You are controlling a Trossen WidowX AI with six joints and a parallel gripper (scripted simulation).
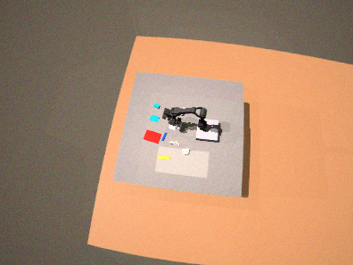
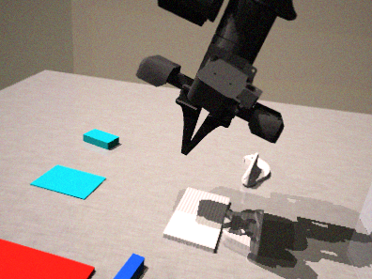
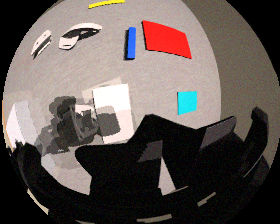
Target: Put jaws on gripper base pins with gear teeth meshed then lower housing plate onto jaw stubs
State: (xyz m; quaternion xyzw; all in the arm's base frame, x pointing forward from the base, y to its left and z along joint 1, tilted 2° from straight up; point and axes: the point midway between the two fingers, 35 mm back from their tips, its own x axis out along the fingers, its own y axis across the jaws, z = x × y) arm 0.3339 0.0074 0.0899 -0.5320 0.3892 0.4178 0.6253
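At the near side of the bench (image 1: 223, 178) (image 2: 141, 121) (image 3: 160, 80), one yellow bar (image 1: 164, 158) (image 3: 108, 2) lies on one pale rectangle (image 1: 187, 166). A small white piece (image 1: 185, 152) (image 3: 42, 44) lies at that rectangle's far edge, and a curved white piece (image 1: 174, 143) (image 3: 79, 32) lies just beyond it.

Next come one red rectangle (image 1: 152, 136) (image 2: 39, 262) (image 3: 167, 39) and, just to its right, one blue bar (image 1: 164, 136) (image 2: 130, 268) (image 3: 130, 43).

Farther in, one white ridged plate (image 1: 172, 128) (image 2: 188, 226) (image 3: 111, 97) lies flat. The gripper base (image 2: 240, 239) (image 3: 85, 111) is just beside its right edge, largely in the arm's shadow; its pins cannot be made out, nor whether the two touch. The plate is not on the base.

Left of the plate lies one flat cyan square (image 1: 154, 119) (image 2: 69, 182) (image 3: 187, 102). Beyond the plate stands a third, upright white piece (image 2: 255, 170). Which of the three white pieces are the two jaws cannot be told.

Above the bench, the end effector (image 1: 175, 124) (image 2: 184, 151) (image 3: 160, 127) hangs clenched and empty, tips together, blocking part of the wrist view. One cyan block (image 1: 157, 106) (image 2: 100, 138) lies at the far left.
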